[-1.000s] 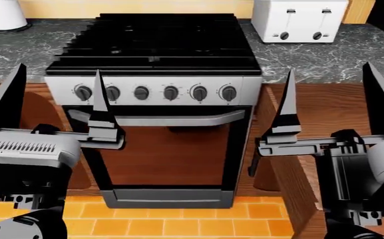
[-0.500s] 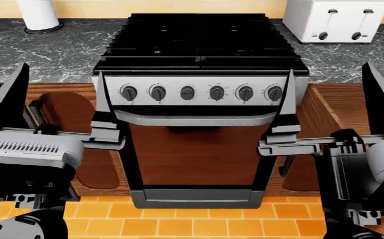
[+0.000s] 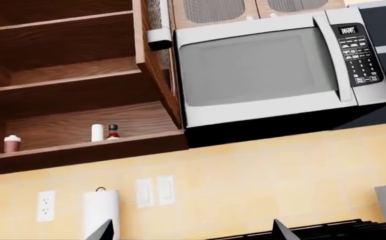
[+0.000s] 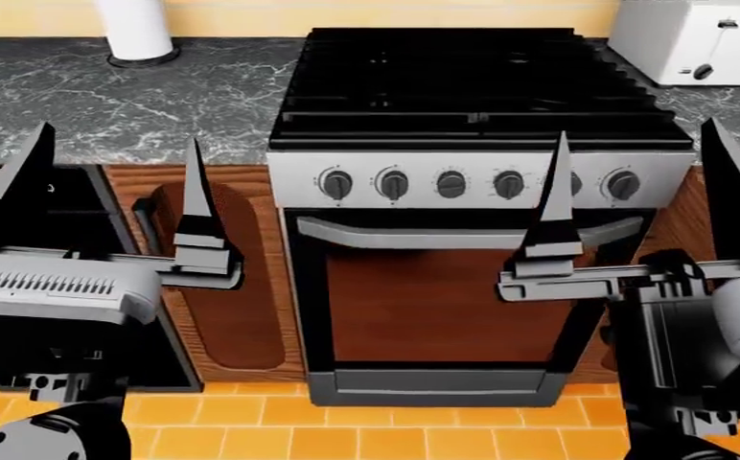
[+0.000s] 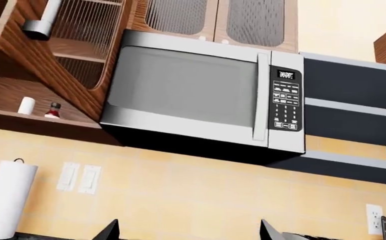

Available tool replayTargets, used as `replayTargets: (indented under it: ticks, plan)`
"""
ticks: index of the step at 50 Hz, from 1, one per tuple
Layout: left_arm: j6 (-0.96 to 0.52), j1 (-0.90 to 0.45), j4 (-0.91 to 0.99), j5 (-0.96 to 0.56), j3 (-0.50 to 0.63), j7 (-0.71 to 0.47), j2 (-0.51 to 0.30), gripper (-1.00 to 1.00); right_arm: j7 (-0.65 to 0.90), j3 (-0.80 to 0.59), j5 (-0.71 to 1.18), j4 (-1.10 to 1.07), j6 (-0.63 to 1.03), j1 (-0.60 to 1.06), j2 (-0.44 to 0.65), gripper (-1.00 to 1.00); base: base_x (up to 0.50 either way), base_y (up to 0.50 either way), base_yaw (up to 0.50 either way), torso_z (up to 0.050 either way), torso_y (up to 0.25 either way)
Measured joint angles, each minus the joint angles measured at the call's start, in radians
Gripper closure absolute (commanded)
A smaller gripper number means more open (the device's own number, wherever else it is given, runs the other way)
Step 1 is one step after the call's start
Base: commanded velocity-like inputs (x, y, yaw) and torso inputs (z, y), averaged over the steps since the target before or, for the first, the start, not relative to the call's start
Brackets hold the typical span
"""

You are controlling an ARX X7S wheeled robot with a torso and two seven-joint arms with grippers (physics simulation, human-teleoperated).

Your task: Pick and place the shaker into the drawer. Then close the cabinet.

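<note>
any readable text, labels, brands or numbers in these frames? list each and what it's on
No text can be read in any view.
Microwave keypad: button legends and the small display at its top are too small and blurred to read, in both wrist views.
Stove knobs: faint tick marks around them, no legible numbers.
Toaster: no brand visible.
Wall outlet, switches and shelf bottles: no legible labels.

I see a glossy grey marble-look countertop (image 4: 152, 105), a brushed-metal stove (image 4: 473, 177) front, a grained wood shelf (image 3: 79, 150), and a satin steel microwave (image 5: 200, 95).
</note>
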Motion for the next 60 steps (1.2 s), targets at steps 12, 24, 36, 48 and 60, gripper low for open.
replayTargets:
  ticks: [12,24,36,48,60]
  plan:
    - [0.002,0.0,-0.002,0.0,0.004,-0.006,-0.003,-1.0,0.005,0.002,0.009,0.005,-0.021,-0.008,0.004,-1.0,0.26,0.5,0.0,0.0,0.0]
    - [0.006,0.0,-0.006,-0.003,0.006,-0.01,-0.007,-1.0,0.011,0.001,0.015,0.004,-0.028,-0.008,0.009,-1.0,0.37,0.42,0.0,0.0,0.0]
    - [-0.06,-0.093,0.013,-0.032,-0.004,-0.014,-0.01,-1.0,0.024,-0.008,0.037,-0.037,0.064,0.089,0.042,-1.0,0.4,0.39,0.0,0.0,0.0]
    - [-0.161,-0.221,0.048,-0.083,-0.034,-0.014,-0.025,-1.0,0.225,-0.056,0.267,-0.055,0.159,0.293,0.214,-1.0,0.41,0.39,0.0,0.0,0.0]
    - [-0.204,-0.265,0.067,-0.113,-0.049,-0.017,-0.031,-1.0,0.351,-0.091,0.404,-0.054,0.161,0.369,0.314,-1.0,0.41,0.37,0.0,0.0,0.001]
